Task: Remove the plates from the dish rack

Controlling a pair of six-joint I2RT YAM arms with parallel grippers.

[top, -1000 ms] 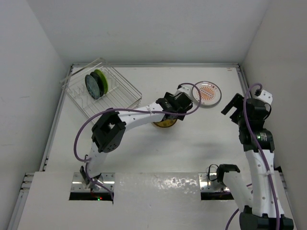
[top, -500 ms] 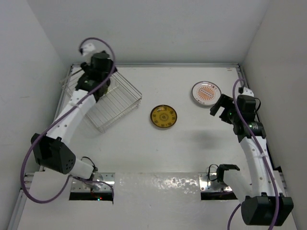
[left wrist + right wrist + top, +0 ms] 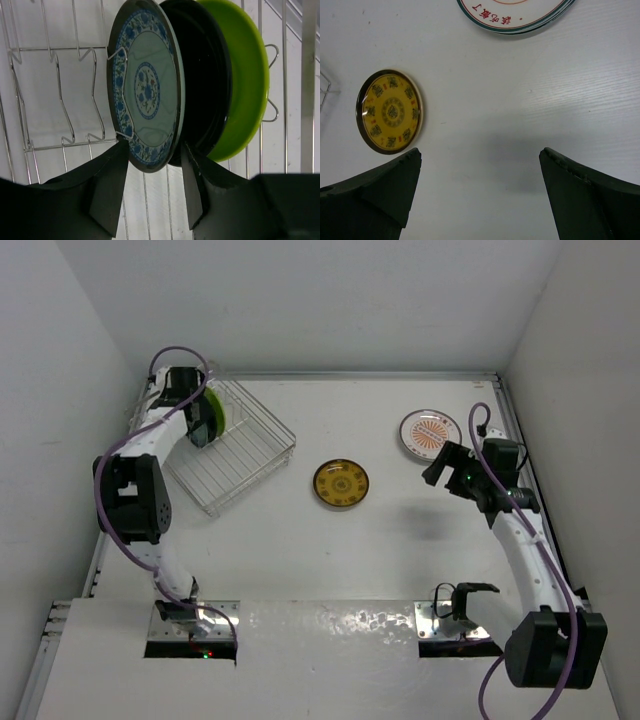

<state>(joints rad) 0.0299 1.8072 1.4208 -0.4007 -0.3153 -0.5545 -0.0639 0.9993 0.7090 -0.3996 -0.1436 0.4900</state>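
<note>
Three plates stand on edge in the dish rack (image 3: 235, 455) at the far left: a blue-patterned plate (image 3: 145, 90), a dark plate (image 3: 207, 75) and a lime green plate (image 3: 247, 75). My left gripper (image 3: 153, 146) reaches into the dish rack (image 3: 55, 100), one finger on each side of the blue-patterned plate's lower rim, not yet closed on it. In the top view the left gripper (image 3: 188, 405) covers most of those plates. A yellow plate (image 3: 341, 483) and an orange sunburst plate (image 3: 431, 433) lie flat on the table. My right gripper (image 3: 480, 151) hangs open over bare table.
The rack sits skewed against the left wall, its right half holding empty wire slots (image 3: 250, 440). In the right wrist view the yellow plate (image 3: 390, 111) lies left and the sunburst plate (image 3: 515, 15) at the top edge. White walls enclose the table.
The left arm swung from the yellow plate at the centre over to the rack, and its jaws narrowed around the blue-patterned plate. The right arm shifted slightly left and lower.
</note>
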